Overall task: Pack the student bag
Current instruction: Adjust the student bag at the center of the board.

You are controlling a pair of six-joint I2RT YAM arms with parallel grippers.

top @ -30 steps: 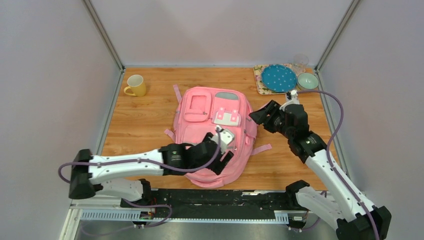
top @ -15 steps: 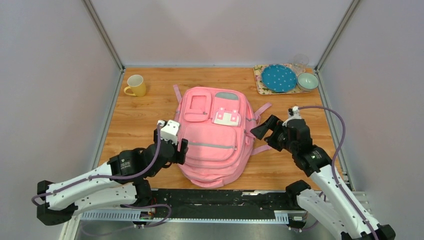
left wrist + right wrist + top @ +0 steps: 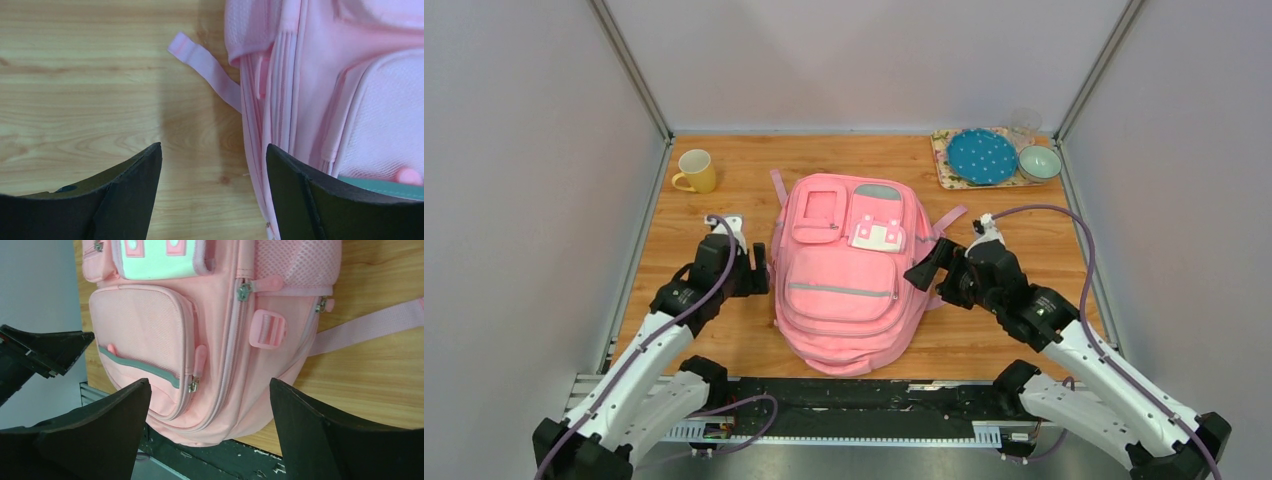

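Pink backpack (image 3: 849, 275) lying flat on wooden table (image 3: 724, 215), flanked by left gripper (image 3: 760, 268) and right gripper (image 3: 922, 270), both spread wide.

The large pink fabric backpack (image 3: 844, 320) looks matt, with mesh side panels; the wooden table (image 3: 734, 170) beneath it shows smooth grain.

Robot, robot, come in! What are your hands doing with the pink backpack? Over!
Left gripper open, left of the student bag. Right gripper open, right of it. Bag lies flat. Yellow mug and blue plate sit well clear.
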